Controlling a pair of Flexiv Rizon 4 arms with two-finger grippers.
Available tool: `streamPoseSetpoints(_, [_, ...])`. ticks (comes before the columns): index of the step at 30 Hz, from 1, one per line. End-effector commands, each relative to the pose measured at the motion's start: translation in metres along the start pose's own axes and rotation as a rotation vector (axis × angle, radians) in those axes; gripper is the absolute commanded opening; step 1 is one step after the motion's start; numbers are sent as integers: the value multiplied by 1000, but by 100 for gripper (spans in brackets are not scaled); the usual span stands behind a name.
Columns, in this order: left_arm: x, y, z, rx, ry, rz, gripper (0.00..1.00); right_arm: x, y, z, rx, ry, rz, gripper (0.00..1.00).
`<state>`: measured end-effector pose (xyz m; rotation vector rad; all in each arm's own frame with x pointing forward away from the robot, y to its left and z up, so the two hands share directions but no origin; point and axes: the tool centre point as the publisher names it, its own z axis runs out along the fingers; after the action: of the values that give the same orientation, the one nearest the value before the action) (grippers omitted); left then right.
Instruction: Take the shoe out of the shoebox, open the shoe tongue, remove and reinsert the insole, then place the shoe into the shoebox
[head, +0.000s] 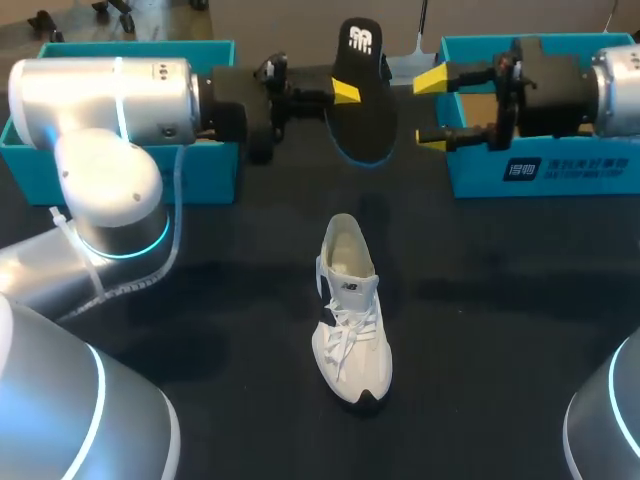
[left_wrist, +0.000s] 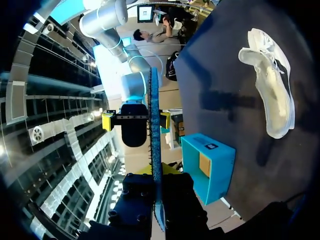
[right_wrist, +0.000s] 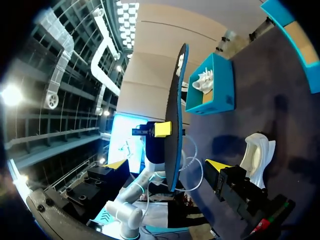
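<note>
The left end effector (head: 350, 93) pinches the insole (head: 362, 115) upright above the surface (head: 500, 300), probably to offer it across. The right end effector (head: 432, 108) faces it, fingers spread wide and holding nothing. The shoe (head: 350, 310) lies below with its mouth open, likely awaiting reinsertion.

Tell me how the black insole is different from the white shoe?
The insole is black with a blue edge; the shoe is white. The insole is flat and thin; the shoe is bulky, with laces. The insole is held up in the air by the left claw; the shoe lies on the dark table, touched by no claw. Both are foot-shaped.
</note>
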<state>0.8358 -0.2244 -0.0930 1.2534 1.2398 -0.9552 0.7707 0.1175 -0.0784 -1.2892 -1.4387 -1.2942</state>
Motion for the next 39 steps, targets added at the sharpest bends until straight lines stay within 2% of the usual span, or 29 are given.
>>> streamPoseSetpoints(1, [2,1,17,1,-24,3,0,0,13,15,35,-9,2,98])
streamPoseSetpoints(4, [3,-1,21,2,-32,-1,0,0,14,19,43,-3,-1,78])
streamPoseSetpoints(5, [3,0,23,2,-34,1,0,0,13,20,48,-1,-1,67])
streamPoseSetpoints(6, [2,-1,24,0,-36,1,0,1,13,22,52,1,-1,52])
streamPoseSetpoints(8, [1,0,26,-2,-43,1,0,0,13,24,62,4,2,45])
streamPoseSetpoints(13, [1,0,30,-14,-55,5,0,0,11,29,73,13,5,41])
streamPoseSetpoints(20, [-2,-1,33,-16,-66,12,0,-5,9,33,79,23,11,27])
streamPoseSetpoints(28, [-11,-6,32,-4,-95,13,0,-9,11,32,79,25,20,24])
streamPoseSetpoints(35, [-11,-8,32,1,-96,15,0,-10,12,31,79,25,22,6])
streamPoseSetpoints(38, [-12,-9,33,5,-100,12,0,-10,12,30,77,26,21,4])
streamPoseSetpoints(39, [-12,-9,34,11,-101,8,0,-10,12,30,76,26,21,0])
